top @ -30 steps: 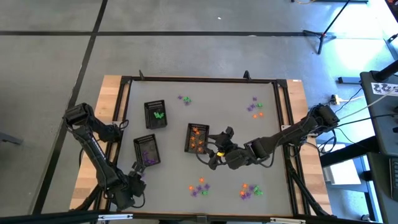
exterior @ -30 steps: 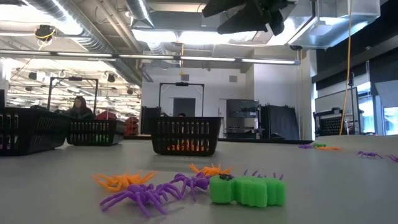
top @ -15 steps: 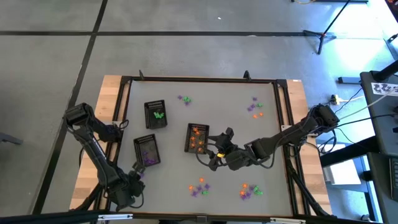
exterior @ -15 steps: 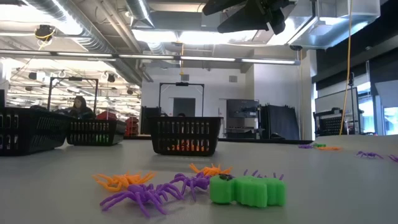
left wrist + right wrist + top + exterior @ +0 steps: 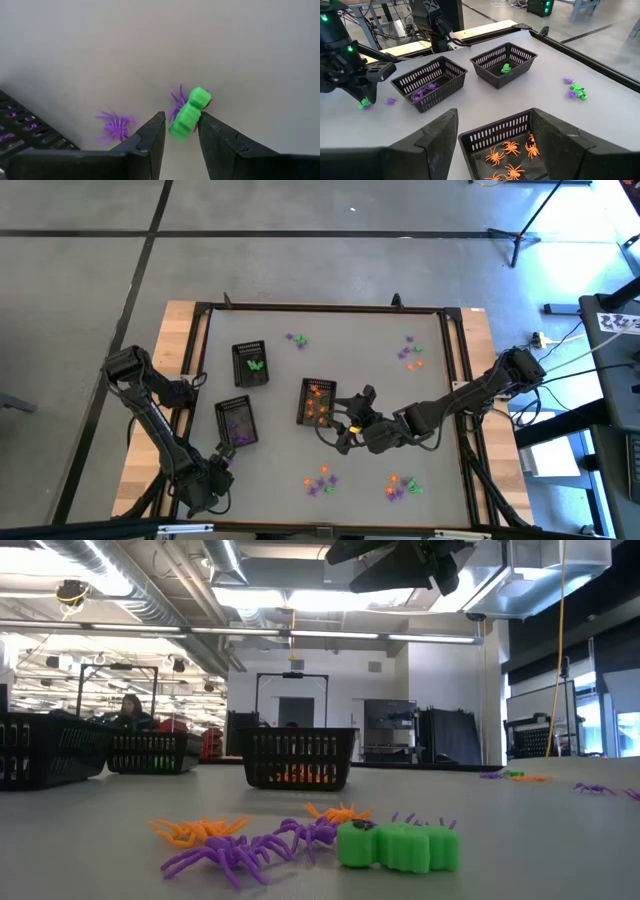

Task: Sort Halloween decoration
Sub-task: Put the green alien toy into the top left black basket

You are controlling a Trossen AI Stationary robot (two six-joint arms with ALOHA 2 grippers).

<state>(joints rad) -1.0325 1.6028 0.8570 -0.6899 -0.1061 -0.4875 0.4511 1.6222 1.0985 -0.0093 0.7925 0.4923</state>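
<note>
Running round the grey table [image 5: 270,395] is a dark raised frame, and most of the middle stays bare, with three black trays grouped left of centre: the green tray [image 5: 249,364] farthest back, the purple tray [image 5: 236,421] nearer the front-left, and the orange tray [image 5: 317,402] at centre. Loose trinkets lie in four clusters well apart from each other: one at the back [image 5: 297,339], one back-right [image 5: 409,353], and two along the front edge [image 5: 320,480] [image 5: 402,486]. At the front-left corner, just beside the purple tray, the left gripper [image 5: 180,131] hangs low over the tabletop with its fingers [image 5: 150,137] still part open around a green trinket [image 5: 189,114], which is between the tips; two purple spiders [image 5: 116,126] lie on the surface just beyond it. The right gripper [image 5: 492,132] hovers above the near rim of the orange tray, fingers spread wide and empty, with orange spiders [image 5: 511,148] lying in the tray directly below the gap.
</note>
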